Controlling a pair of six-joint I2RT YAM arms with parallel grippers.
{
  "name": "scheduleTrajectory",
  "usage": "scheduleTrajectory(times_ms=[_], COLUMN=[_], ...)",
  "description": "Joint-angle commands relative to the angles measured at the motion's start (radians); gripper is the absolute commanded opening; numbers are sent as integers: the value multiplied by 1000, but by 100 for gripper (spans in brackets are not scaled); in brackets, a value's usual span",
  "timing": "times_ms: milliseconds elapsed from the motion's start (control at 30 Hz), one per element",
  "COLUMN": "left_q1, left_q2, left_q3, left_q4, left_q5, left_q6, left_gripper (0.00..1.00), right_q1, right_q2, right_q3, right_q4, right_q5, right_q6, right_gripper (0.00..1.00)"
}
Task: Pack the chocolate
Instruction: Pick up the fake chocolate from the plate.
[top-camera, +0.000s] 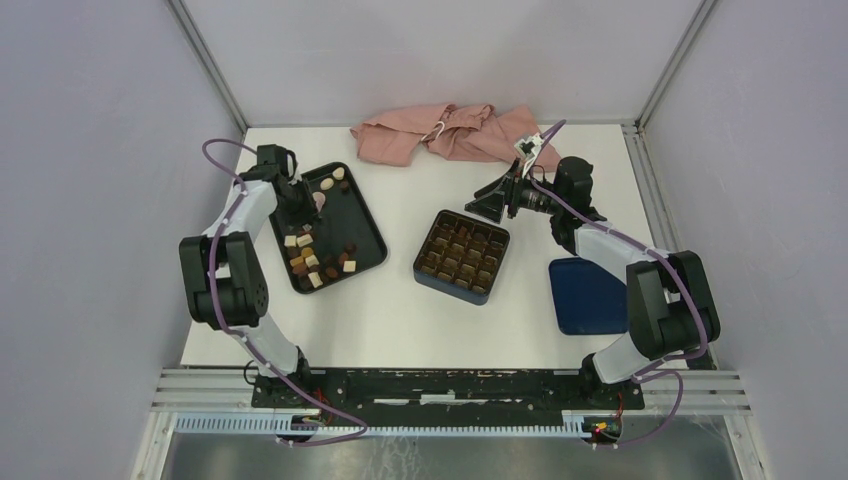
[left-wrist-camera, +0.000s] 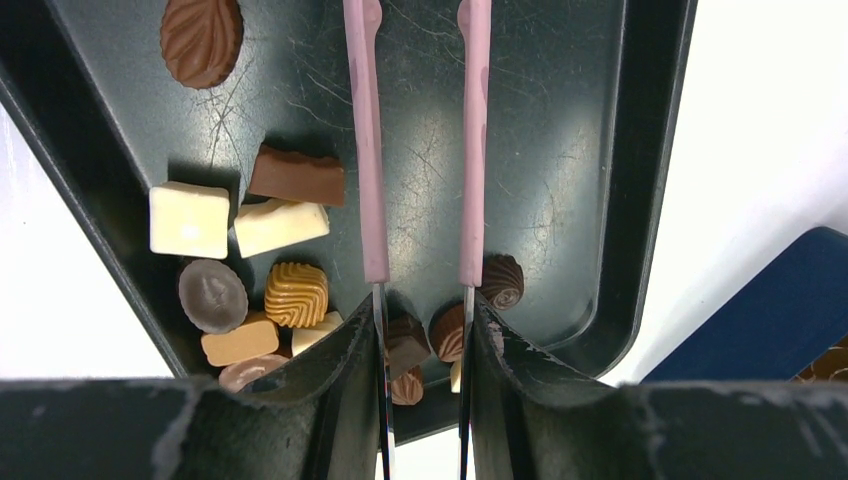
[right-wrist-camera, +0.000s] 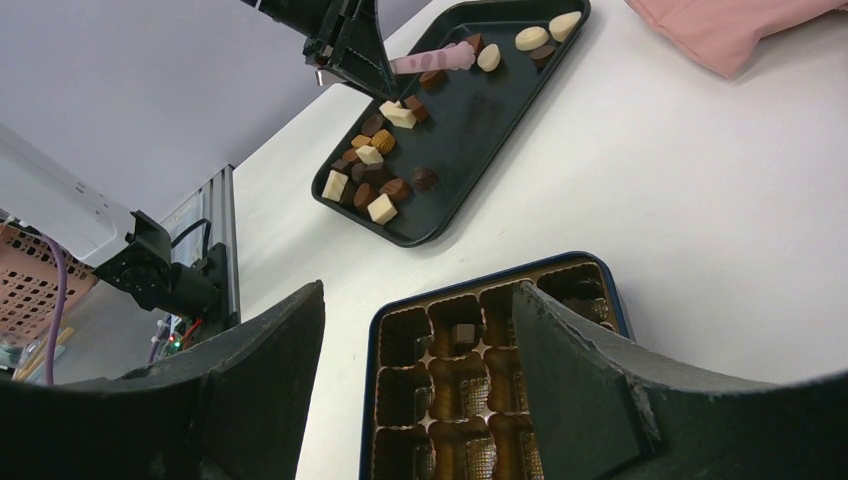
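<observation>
Two empty grippers
Over the tray (left-wrist-camera: 560, 120) the left gripper (left-wrist-camera: 418, 20) stands slightly parted, chocolate (left-wrist-camera: 296, 294) beside it; right gripper (right-wrist-camera: 418, 300) spread wide above box (right-wrist-camera: 445, 360).

A lab test cell: grey panel walls (top-camera: 90, 150), aluminium rails (top-camera: 200, 383), white table (top-camera: 400, 310).

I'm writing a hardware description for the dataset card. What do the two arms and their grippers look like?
The left arm and right arm have white and black links, each trailed by a purple cable. The left gripper carries long, thin pink fingers on black mounts; the right gripper has broad, black, wedge-shaped fingers.
</observation>
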Motion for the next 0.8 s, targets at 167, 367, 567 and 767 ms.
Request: scheduleTrajectory(times_ms=[167,367,567,767], left_q1=[0,-2,-6,-10], left_q2=[58,90,109,139], left_q3=[76,103,118,152], left_q4=[-1,-1,-1,-20], left_q5=[13,17,11,-13], left_q6=[5,0,-4,-2], left_gripper=[39,40,40,40], right_q1=[-4,-4,-3,-4], right_q2=[1,3,3,1], right_q3=[38,38,38,38], right_q4=[38,38,39,40], right_q5=[-10,-10,-10,-12], right_q6=[2,2,3,3], right_gripper=[74,74,74,74])
